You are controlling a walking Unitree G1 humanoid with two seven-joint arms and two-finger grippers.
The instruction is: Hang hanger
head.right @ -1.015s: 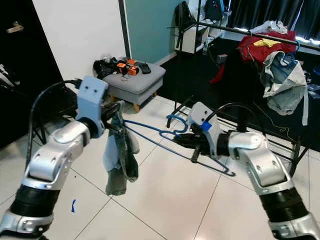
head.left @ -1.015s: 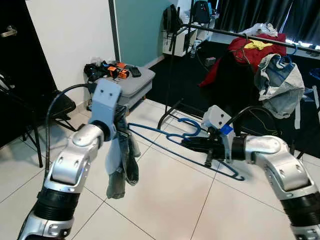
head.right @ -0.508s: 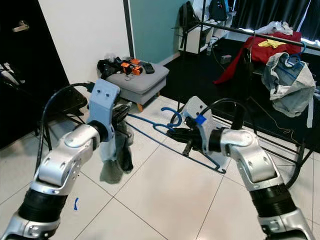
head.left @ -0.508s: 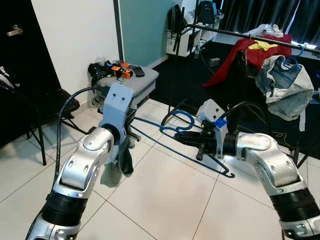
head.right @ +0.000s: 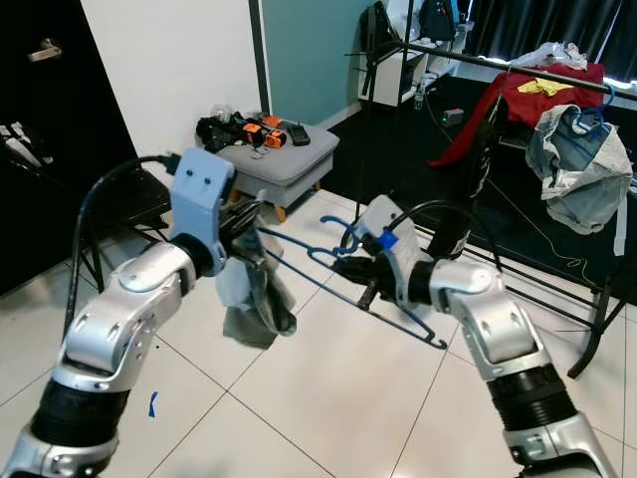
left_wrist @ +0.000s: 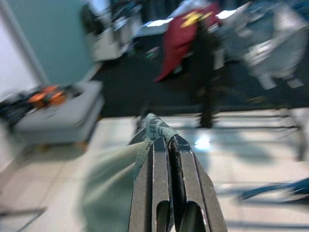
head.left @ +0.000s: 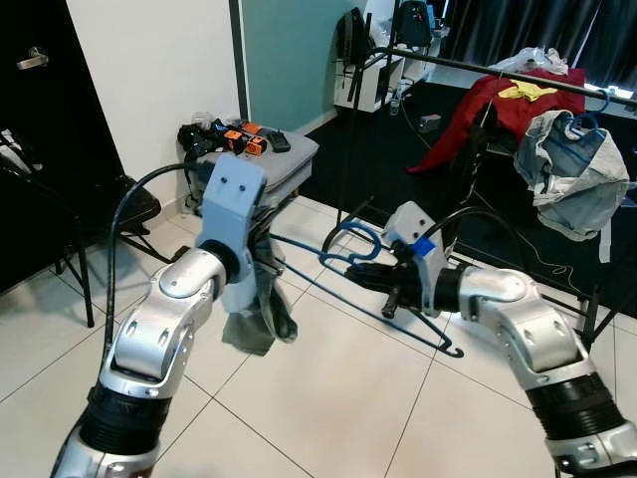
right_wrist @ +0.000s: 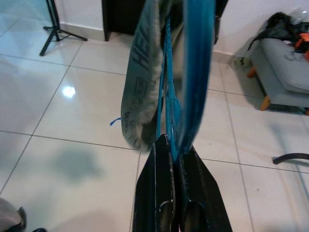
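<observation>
A blue wire hanger (head.left: 328,261) is held level above the tiled floor between my two arms, its hook (head.left: 356,235) pointing toward the rack. My right gripper (head.left: 370,281) is shut on the hanger (right_wrist: 198,72) near the hook. A grey-green garment (head.left: 257,311) hangs down crumpled from my left gripper. My left gripper (head.right: 247,231) is shut on the top fold of that garment (left_wrist: 157,126); its fingers (left_wrist: 164,193) are pressed together on the cloth.
A black clothes rack (head.left: 498,70) stands at the back right with a pale denim garment (head.left: 572,169) on it and a red one behind it. A grey ottoman (head.left: 267,164) with small items sits by the wall. A black chair (head.left: 114,214) is at the left.
The garment, which hung straight down from my left gripper, has swung and bunched up toward the right. The view has shifted a little; both grippers keep their hold.
</observation>
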